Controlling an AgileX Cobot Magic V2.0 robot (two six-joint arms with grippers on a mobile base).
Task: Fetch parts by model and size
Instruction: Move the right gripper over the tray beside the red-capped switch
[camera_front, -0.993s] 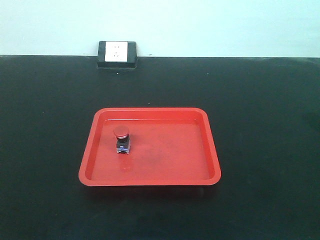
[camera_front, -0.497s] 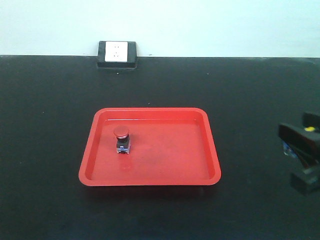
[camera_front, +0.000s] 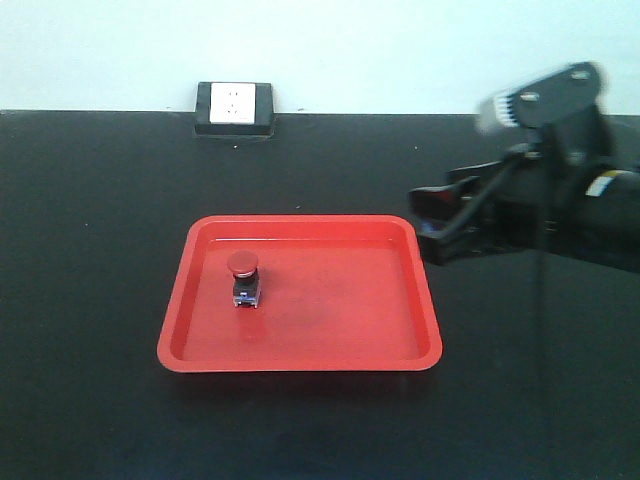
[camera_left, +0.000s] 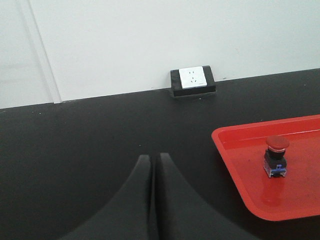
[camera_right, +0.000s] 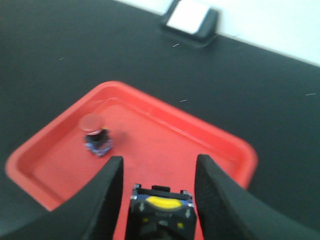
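- Red-capped switch (camera_front: 243, 278) is standing upright inside the red tray (camera_front: 300, 360), toward the tray's left side.
- Right gripper (camera_right: 155, 195) is hanging over the tray's right edge, its fingers (camera_right: 102, 200) clamping the yellow-capped switch (camera_right: 161, 210).
- Left gripper (camera_left: 151, 172) is sitting left of the tray above the black table (camera_front: 90, 250), fingers pressed together, gripping nothing.
- Wall socket (camera_front: 234, 106) is sitting behind the tray.

No readable text, label, brand, number or sign appears on anything in these views.
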